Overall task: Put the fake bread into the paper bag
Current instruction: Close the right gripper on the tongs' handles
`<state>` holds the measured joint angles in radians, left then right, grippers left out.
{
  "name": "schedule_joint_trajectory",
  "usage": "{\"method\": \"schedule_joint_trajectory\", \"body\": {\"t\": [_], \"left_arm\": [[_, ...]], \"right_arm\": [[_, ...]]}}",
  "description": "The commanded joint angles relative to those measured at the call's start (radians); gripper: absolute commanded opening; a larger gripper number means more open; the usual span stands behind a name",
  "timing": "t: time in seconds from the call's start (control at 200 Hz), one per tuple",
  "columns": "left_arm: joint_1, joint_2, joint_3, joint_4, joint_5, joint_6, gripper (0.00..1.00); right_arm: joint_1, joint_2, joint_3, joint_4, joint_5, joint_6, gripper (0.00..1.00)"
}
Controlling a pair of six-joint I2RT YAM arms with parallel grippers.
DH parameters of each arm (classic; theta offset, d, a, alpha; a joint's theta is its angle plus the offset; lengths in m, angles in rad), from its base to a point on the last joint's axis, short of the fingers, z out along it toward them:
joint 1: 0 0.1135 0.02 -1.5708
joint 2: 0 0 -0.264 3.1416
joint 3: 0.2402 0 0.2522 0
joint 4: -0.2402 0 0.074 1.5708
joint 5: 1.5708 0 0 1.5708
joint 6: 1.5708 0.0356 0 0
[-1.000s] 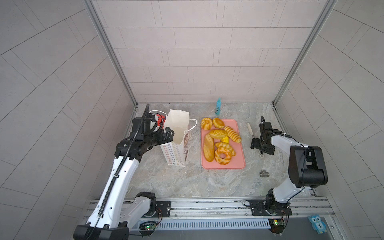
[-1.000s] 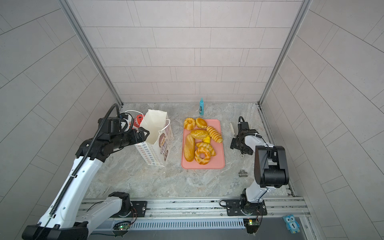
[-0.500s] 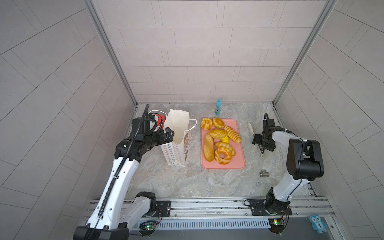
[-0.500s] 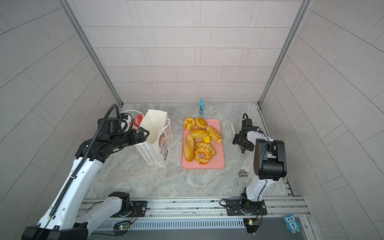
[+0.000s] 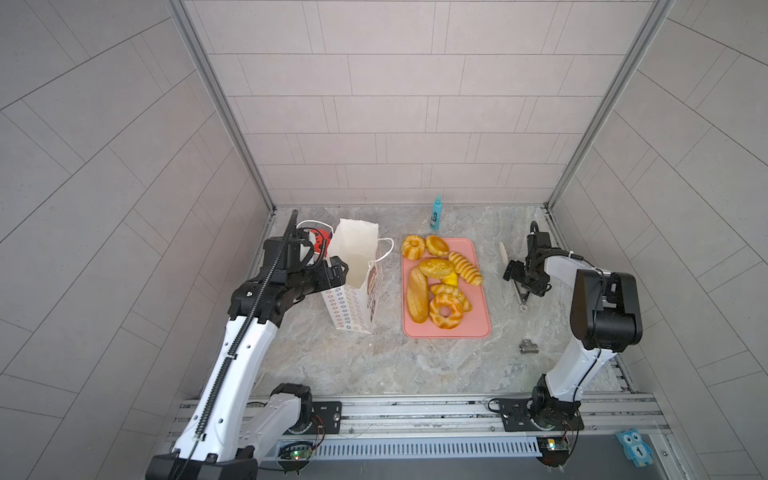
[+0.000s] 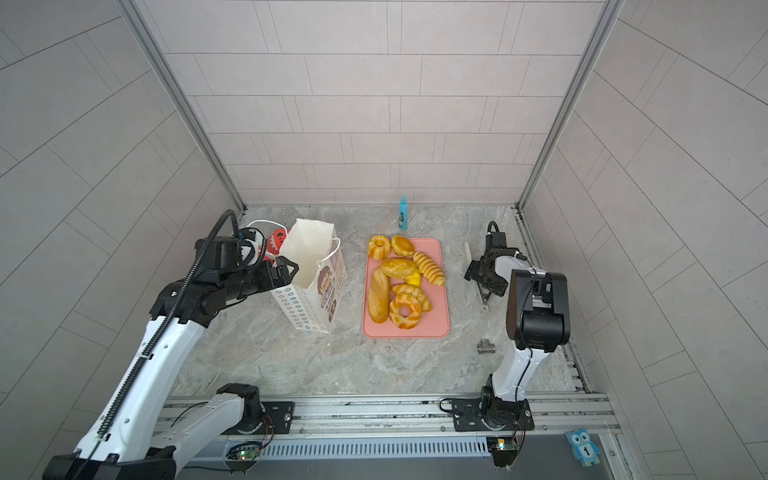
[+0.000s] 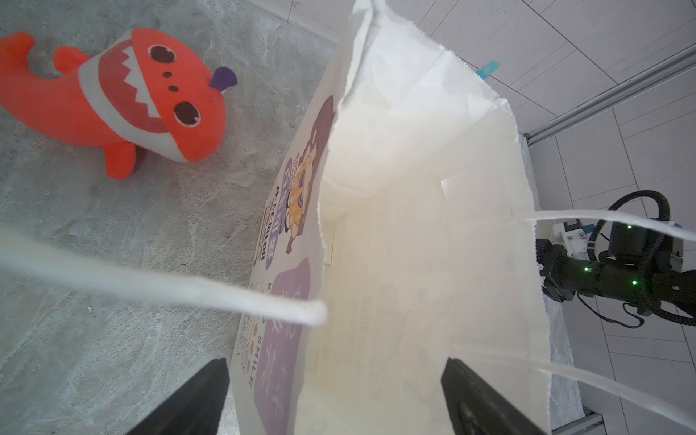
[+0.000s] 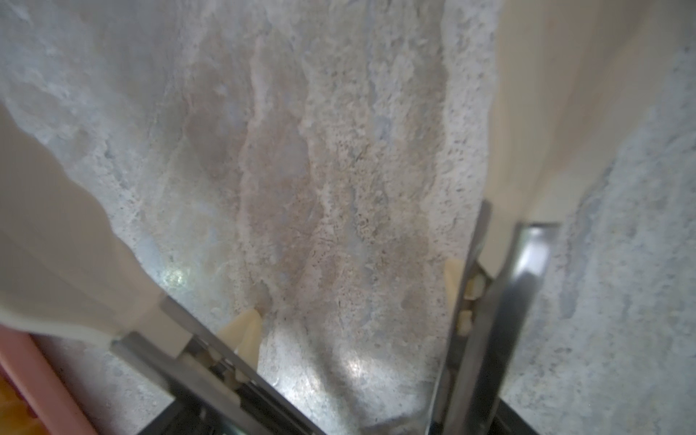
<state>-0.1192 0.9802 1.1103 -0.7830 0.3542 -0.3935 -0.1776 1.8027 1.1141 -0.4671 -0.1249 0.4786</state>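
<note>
Glossy golden-yellow toy breads [image 5: 434, 268] on the flat pink tray [image 5: 478, 324] beside the tall white paper bag [image 5: 353, 299] look light, firm, slick (grip across each middle); left gripper [image 5: 337, 270] gapes at the bag's rim, right gripper [image 5: 524, 280] straddles metal tongs [image 5: 522, 297], grip unclear.

We see a grey stone table [image 5: 374, 365]. A pink tray [image 5: 478, 328] lies in the middle. A blue bottle [image 5: 435, 212] is behind it, near the wall. A red shark [image 7: 124, 101] lies at the back left. Metal tongs [image 5: 521, 296] and a small metal pipe bit [image 5: 528, 346] lie on the right. A blue owl [image 5: 633, 447] sits in front, off the table.
</note>
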Motion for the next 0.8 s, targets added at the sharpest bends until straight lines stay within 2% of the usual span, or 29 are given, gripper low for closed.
{"method": "schedule_joint_trajectory", "body": {"t": [0.0, 0.26, 0.796], "left_arm": [[0.002, -0.014, -0.005, -0.014, -0.01, -0.005, 0.95], [0.002, -0.011, -0.006, 0.003, -0.004, -0.005, 0.95], [0.003, -0.033, -0.01, 0.003, 0.016, 0.004, 0.95]], "right_arm": [[0.002, 0.027, 0.029, -0.026, 0.05, -0.013, 0.89], [0.058, 0.027, 0.038, -0.096, 0.216, -0.102, 0.88], [0.048, 0.055, 0.012, -0.051, 0.134, -0.135, 0.84]]}}
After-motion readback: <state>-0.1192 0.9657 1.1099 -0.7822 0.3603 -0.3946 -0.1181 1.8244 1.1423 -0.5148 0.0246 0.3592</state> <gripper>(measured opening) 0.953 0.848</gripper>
